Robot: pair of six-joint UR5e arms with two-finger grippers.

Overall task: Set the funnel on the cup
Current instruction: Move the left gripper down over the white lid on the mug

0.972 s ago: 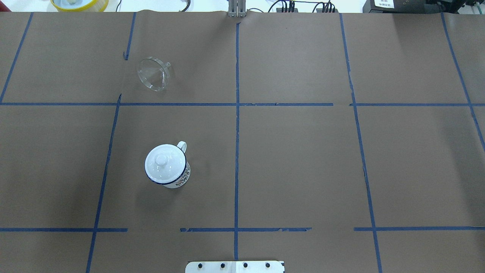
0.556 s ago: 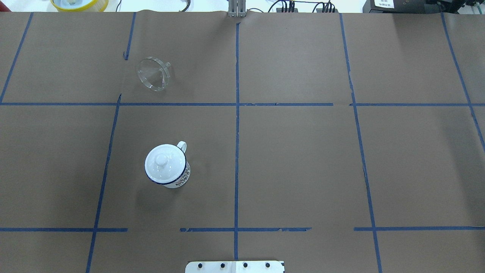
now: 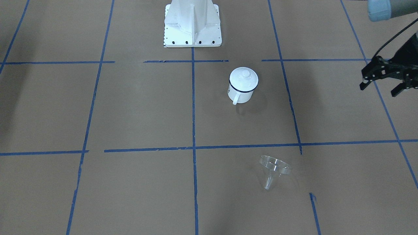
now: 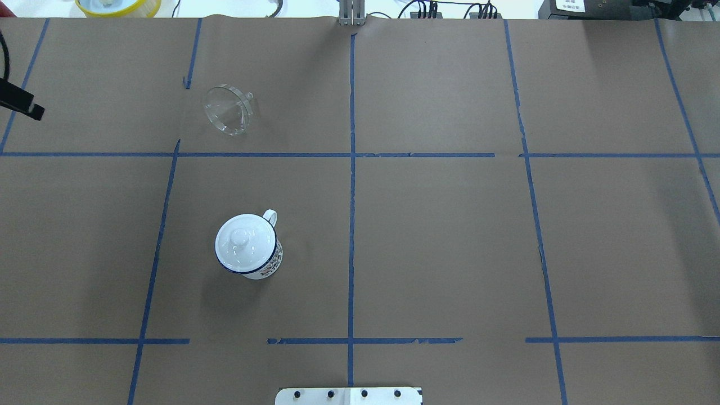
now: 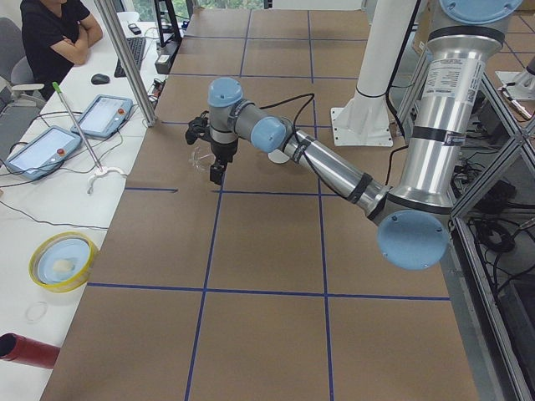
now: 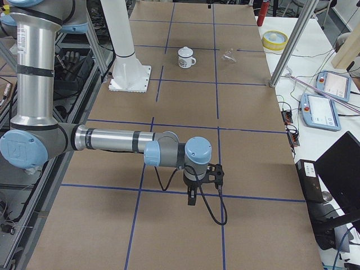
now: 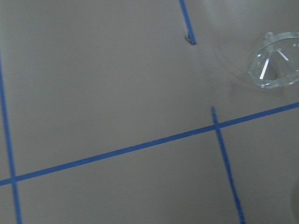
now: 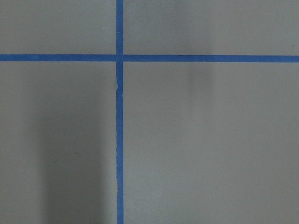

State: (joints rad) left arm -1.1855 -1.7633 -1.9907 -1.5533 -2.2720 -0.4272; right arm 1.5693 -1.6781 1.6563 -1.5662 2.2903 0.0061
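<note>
**Entry 1: changes, read on the overhead view, robot's side nearest.**
- Cup (image 4: 247, 247): at 8 o'clock from the middle of the surface (image 4: 450, 242). It stands upright with its handle at 1 o'clock and a knobbed lid (image 4: 241, 239) seated on it. Its position is as a second ago.
- Funnel (image 4: 228, 109): at 12 o'clock from the cup and well apart from it. It lies tilted on its rim and spout, and is likewise unmoved.
- Left gripper (image 3: 377, 90): new arrival. One of its dark fingers (image 4: 23, 104) now shows at the overhead view's left edge, at 9 o'clock from the funnel, where nothing showed before. In the front-facing view the fingers are spread apart and hold nothing.
- Reading: the reach for the funnel appears to have begun, with no grasp made and nothing lifted. The lid closes the cup's mouth, so it probably has to come off, or the funnel would perch on it.

**Entry 2: hidden, cropped or unclear.**
- Right gripper (image 6: 191, 191): shows only in the right-end view, far from both things. I cannot tell whether its fingers are together or apart. Its wrist camera shows only bare surface and tape lines (image 8: 119, 140).
- Funnel: clear plastic, faint against the brown. It is cut by the right edge of the left wrist view and partly behind the left gripper in the left-end view.
- Left gripper: almost wholly cut off in the overhead view.
</note>
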